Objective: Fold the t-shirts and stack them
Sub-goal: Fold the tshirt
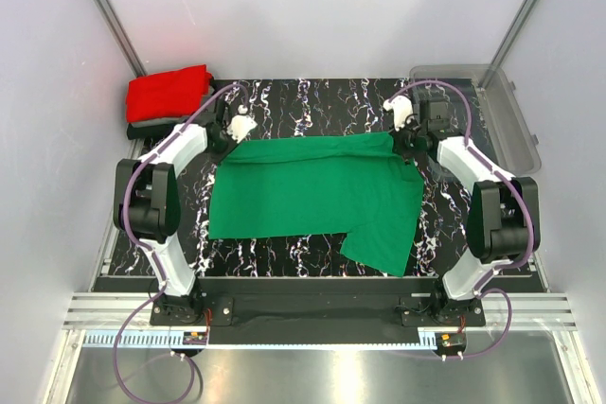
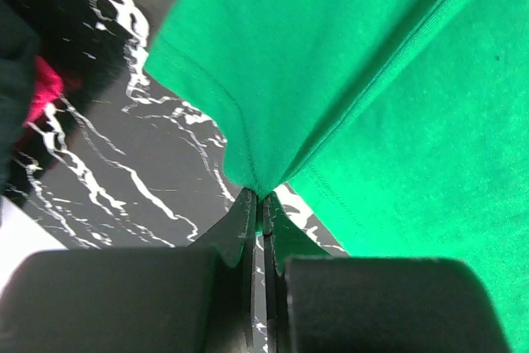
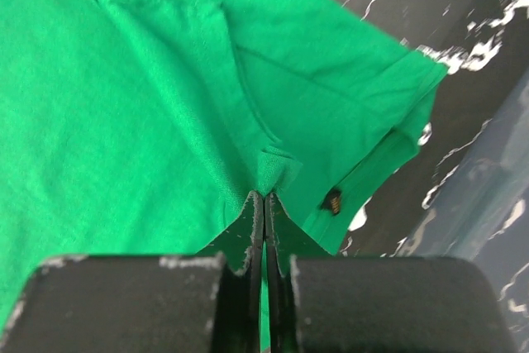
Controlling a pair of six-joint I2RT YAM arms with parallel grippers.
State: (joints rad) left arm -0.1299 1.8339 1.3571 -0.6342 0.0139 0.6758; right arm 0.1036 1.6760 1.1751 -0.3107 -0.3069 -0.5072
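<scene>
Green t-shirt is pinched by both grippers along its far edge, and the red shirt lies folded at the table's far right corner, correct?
One slip: the top external view shows the red shirt folded at the far left corner. The left gripper and right gripper do both pinch the green t-shirt along its far edge.

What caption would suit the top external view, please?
Left gripper and right gripper pinch the green t-shirt at its far corners; red t-shirt lies folded far-left.
</scene>
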